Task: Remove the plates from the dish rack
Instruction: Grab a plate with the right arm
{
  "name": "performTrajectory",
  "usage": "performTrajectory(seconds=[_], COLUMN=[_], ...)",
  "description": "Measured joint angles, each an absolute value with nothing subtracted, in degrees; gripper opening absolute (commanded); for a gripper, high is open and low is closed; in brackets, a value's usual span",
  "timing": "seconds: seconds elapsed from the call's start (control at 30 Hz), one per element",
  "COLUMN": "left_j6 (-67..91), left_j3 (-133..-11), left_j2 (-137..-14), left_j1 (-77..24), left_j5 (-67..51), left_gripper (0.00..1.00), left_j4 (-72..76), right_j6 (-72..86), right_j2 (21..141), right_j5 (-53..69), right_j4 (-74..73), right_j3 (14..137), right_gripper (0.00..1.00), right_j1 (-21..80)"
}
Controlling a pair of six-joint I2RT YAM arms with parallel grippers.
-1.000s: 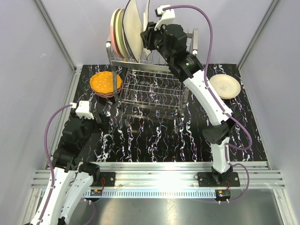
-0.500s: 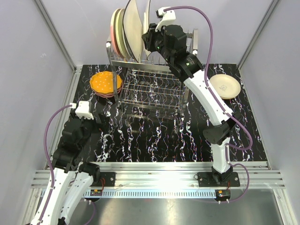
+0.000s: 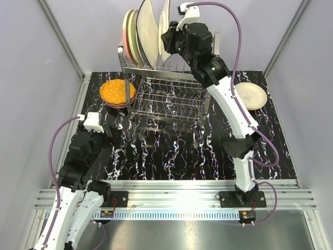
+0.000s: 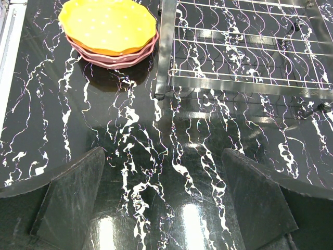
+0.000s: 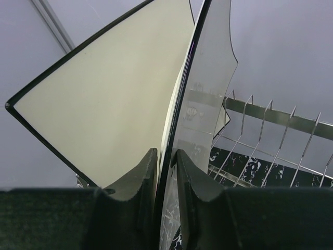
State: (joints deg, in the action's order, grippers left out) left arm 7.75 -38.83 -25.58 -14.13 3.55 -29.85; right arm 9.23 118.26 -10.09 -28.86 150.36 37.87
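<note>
White-shelled arms [image 3: 229,99] with black joints, purple cables [image 3: 237,36], black end effector fingers [image 4: 73,198].

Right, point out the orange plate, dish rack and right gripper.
orange plate [image 4: 106,23], left wrist view, top face.
dish rack [image 4: 166,47], left wrist view, chrome corner post.
right gripper [image 5: 165,156], right wrist view, between fingertips.

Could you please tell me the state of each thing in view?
Left pincer, open, empty, above table.
Right pincer, shut on rightmost racked plate.
Dish rack, upright, holding plates.
Square cream plate, on edge, racked.
Orange plate, stacked on pink plates.
Round cream plate, flat on table.
</note>
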Motion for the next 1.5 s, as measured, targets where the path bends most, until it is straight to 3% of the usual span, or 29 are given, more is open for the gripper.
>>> performTrajectory(seconds=[1.5], left_j6=[7.53], left_j3=[-38.83], left_j2=[-26.79], left_j1=[-14.13], left_j5=[3.55], left_gripper=[0.99], left_j4=[-29.85], right_j6=[9.58], right_j2=[121.1], right_j5=[-9.58], right_j4=[-33.76], right_j3=[164.03], right_gripper=[0.0], right_j1=[37.12])
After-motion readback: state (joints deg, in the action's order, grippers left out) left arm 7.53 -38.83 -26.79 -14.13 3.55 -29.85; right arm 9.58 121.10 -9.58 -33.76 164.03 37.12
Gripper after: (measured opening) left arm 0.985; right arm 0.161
